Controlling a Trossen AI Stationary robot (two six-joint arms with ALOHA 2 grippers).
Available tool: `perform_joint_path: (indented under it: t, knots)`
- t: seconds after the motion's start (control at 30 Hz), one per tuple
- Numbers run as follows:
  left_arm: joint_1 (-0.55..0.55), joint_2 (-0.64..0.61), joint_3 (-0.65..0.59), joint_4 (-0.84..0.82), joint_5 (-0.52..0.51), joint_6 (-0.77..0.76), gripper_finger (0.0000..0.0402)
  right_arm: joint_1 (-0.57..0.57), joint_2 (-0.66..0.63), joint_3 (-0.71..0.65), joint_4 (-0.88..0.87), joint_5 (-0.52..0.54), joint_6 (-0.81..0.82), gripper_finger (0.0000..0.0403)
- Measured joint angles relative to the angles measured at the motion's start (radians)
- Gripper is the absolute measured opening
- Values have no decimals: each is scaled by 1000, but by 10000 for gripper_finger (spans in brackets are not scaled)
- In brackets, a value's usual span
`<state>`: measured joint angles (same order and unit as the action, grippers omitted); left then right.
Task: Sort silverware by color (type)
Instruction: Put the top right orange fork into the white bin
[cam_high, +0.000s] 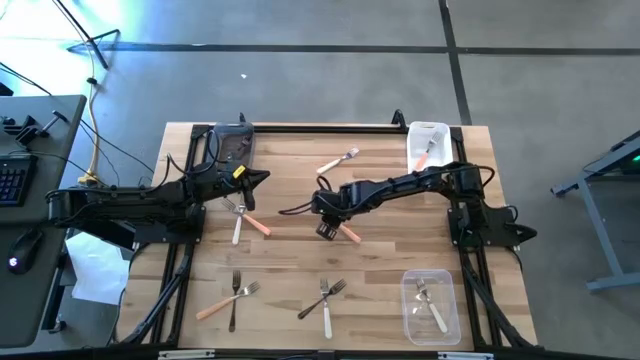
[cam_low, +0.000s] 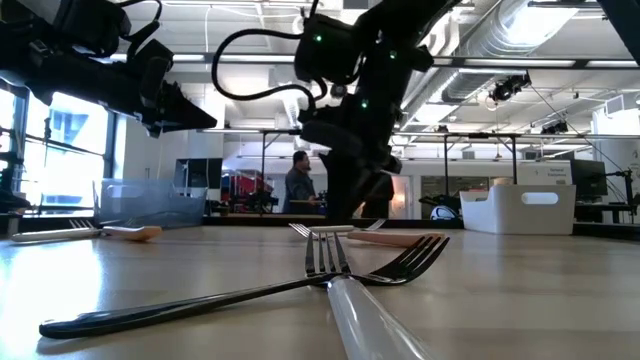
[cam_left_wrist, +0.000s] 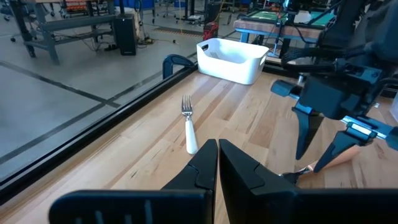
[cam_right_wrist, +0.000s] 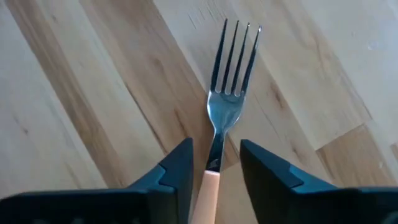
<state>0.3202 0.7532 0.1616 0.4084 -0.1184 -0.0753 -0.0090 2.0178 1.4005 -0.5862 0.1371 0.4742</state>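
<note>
My right gripper (cam_high: 326, 228) (cam_right_wrist: 216, 168) is open and points down at the table's middle. Its fingers stand on either side of a salmon-handled fork (cam_right_wrist: 227, 106) (cam_high: 350, 234), just behind the fork's neck, with a gap showing on both sides. That fork lies flat on the wood. My left gripper (cam_high: 262, 178) (cam_left_wrist: 217, 155) is shut and hovers above the table left of centre, over a white-handled and a salmon-handled fork (cam_high: 246, 218). Another white-handled fork (cam_high: 338, 160) (cam_left_wrist: 189, 130) lies toward the far edge. Several forks (cam_high: 325, 298) lie near the near edge.
A white bin (cam_high: 428, 135) (cam_left_wrist: 233, 59) at the far right holds a salmon-handled fork. A clear bin (cam_high: 412, 300) at the near right holds a white-handled fork. A dark bin (cam_high: 232, 148) sits at the far left. In the low view, a person (cam_low: 298, 180) stands in the room beyond the table.
</note>
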Motion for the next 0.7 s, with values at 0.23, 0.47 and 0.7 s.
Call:
perform_joint_path:
  t: [0.23, 0.47, 0.7]
  knots:
    - [0, 0, 0, 0, 0, 0, 7, -3, 0, -59, 78, 0, -1, 126]
    - [0, 0, 0, 0, 2, 19, 7, -16, -3, -107, 105, 1, 16, 108]
    - [0, 0, 0, 1, 4, 2, 7, -16, -8, -137, 132, 9, -3, 100]
